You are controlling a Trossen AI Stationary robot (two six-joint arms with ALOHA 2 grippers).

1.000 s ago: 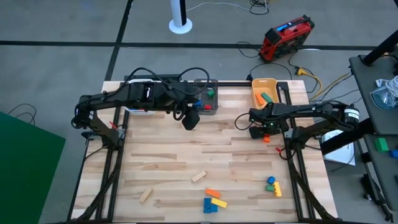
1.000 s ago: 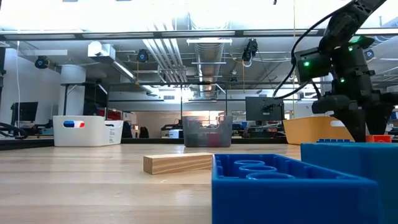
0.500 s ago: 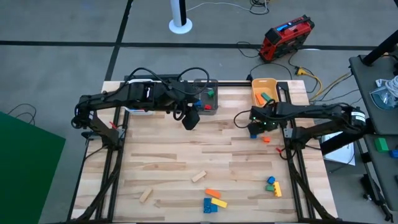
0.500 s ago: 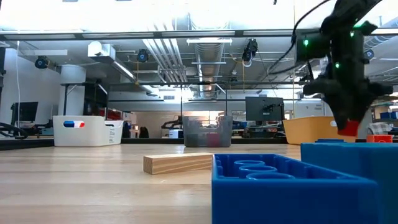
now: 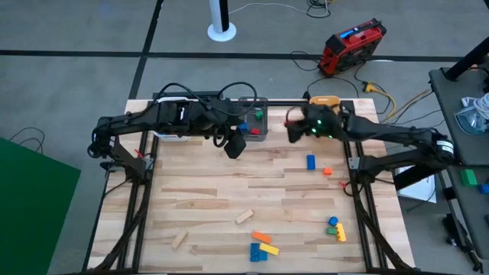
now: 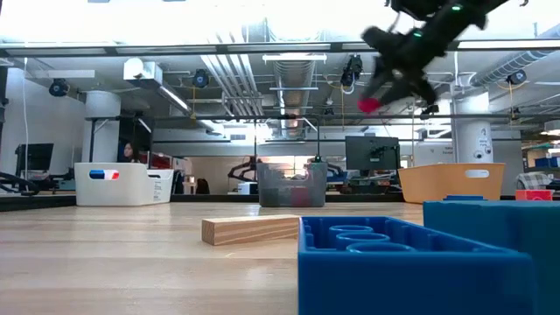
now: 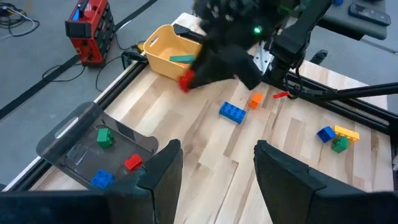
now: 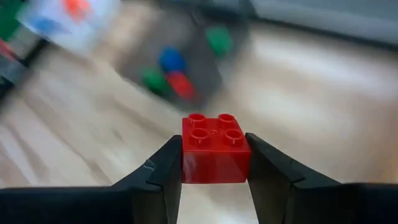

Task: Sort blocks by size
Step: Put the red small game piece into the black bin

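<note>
— What has changed since a second ago?

— The right gripper [image 5: 293, 130] has swung away from the table's right edge, where it hung low over the small orange brick [image 5: 328, 171]. It now rides higher, between the grey bin [image 5: 264, 101] and the orange bin [image 5: 324, 101]. Its fingers are closed snugly on a red brick [image 8: 215, 149], studs up. The blue brick [image 5: 311, 161] that the arm had covered now lies bare on the wood, below the gripper and just beside the orange one.

— And the other arm?

— The left gripper [image 5: 234, 145] has not moved; it hangs just in front of the grey bin with its fingers spread apart and nothing between them.

— What sits in the bins?

— The grey bin, just beside the right gripper, holds a green, a red and a blue brick. The orange bin on its other side holds a green bar [image 7: 182, 58]. The white bin [image 6: 122, 184] stands well off, behind the left arm; its contents cannot be made out
</note>
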